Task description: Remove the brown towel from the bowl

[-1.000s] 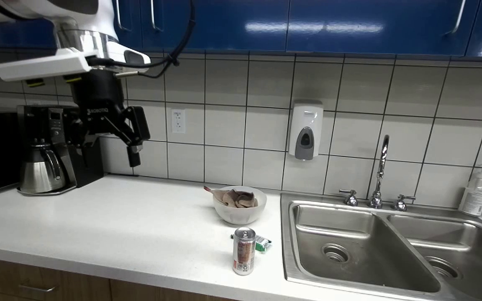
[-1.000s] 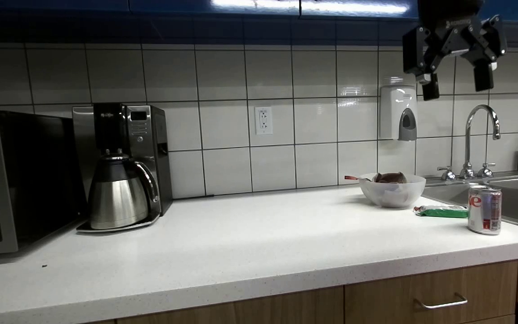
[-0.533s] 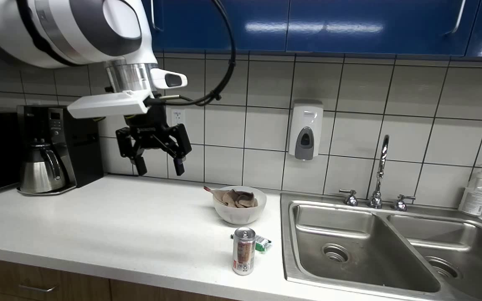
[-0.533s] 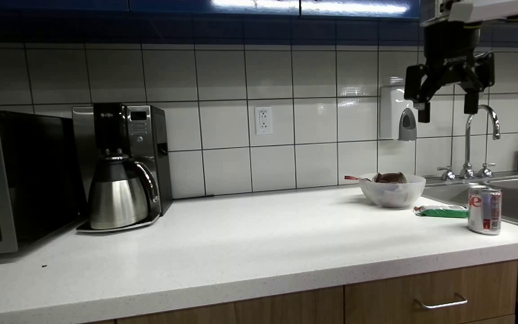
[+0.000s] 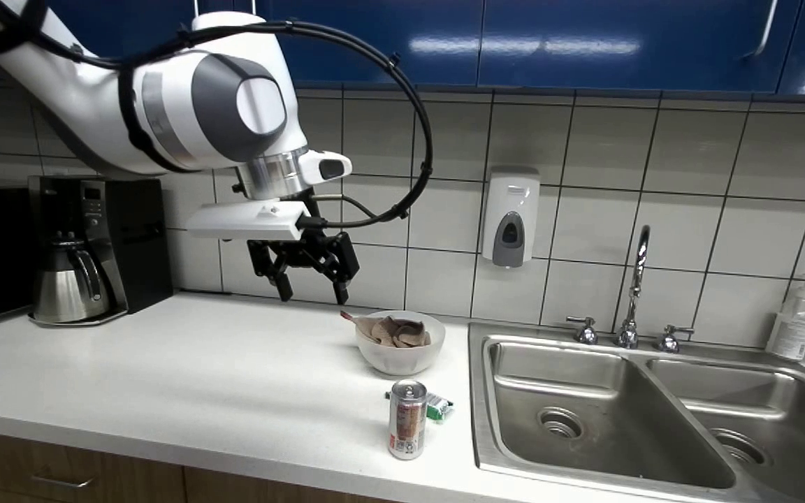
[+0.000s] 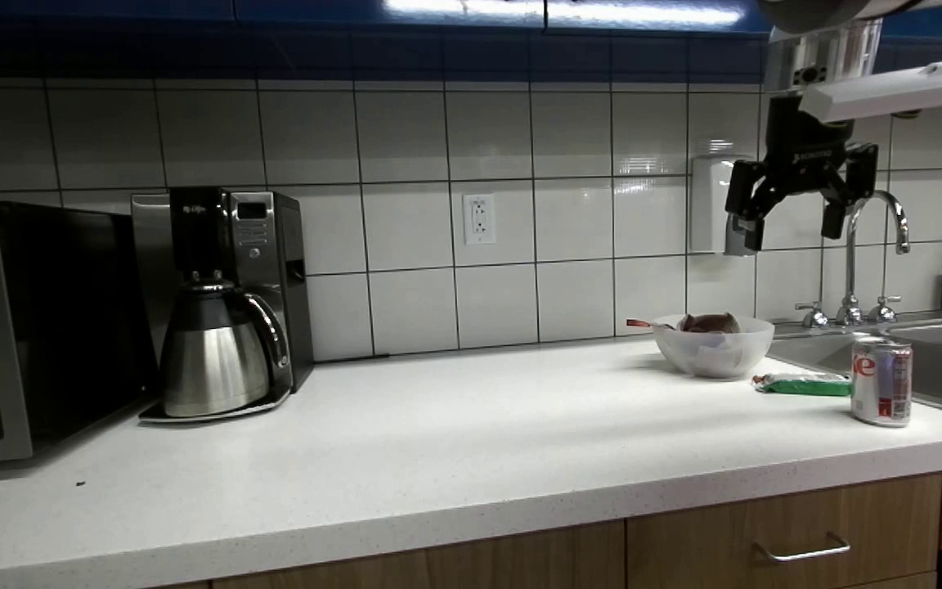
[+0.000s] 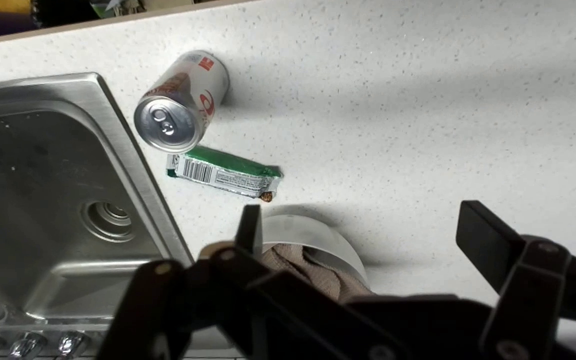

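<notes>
Counter carries the lot, w/ the sink let in toward its 3 o'clock end in an exterior view. Your jaws hang well above, spread wide, nothing btwn them; they're at abt 10 o'clock from the bowl in an exterior view, while in the wrist view the bowl shows nearer the jaw at 9 o'clock. Step in hand, I'd say, is the approach: shift toward 9 o'clock in the wrist view till the bowl's mid-gap, then drop straight. Brown towel sits bunched in the bowl, its folds peeking just over the rim; go for a raised fold near the middle, not the edge, or you'll prob. nip the rim too. Go just deep enough for a good bite, close slow, lift straight up; bowl looks light, so watch it doesn't ride along. Can stands upright at 6 o'clock from the bowl in an exterior view, so stay high on that side. Wrapped bar lies near the can, abt 5 o'clock from it in the wrist view; can't tell if they touch. Smallest: red tip poking out past the rim, 9 to 10 o'clock in both exterior views; unclear if towel or smth else, so don't aim for it.
</notes>
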`<action>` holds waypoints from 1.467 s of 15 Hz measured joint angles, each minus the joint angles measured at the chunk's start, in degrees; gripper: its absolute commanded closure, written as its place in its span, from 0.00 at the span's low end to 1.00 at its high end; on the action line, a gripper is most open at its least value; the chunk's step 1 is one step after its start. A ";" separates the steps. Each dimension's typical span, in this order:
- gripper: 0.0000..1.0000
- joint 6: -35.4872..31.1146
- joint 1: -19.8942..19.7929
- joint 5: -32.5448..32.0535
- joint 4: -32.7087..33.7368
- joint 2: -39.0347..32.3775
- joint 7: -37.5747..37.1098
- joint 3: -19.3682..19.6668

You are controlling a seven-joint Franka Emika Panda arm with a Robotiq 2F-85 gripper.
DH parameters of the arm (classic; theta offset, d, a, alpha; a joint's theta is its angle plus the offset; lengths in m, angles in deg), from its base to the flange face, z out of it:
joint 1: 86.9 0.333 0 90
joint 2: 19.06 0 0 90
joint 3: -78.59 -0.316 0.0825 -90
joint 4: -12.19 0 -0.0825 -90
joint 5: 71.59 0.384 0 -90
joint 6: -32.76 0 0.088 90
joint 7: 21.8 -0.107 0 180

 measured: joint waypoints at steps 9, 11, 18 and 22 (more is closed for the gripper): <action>0.00 -10.25 -1.92 0.01 6.26 -13.14 0.00 1.46; 0.00 -12.12 -1.99 0.06 8.15 -16.04 -0.01 1.86; 0.00 -17.63 -1.76 2.59 16.28 -27.73 -0.04 2.31; 0.00 -18.60 -1.24 5.27 21.91 -33.97 -0.03 2.31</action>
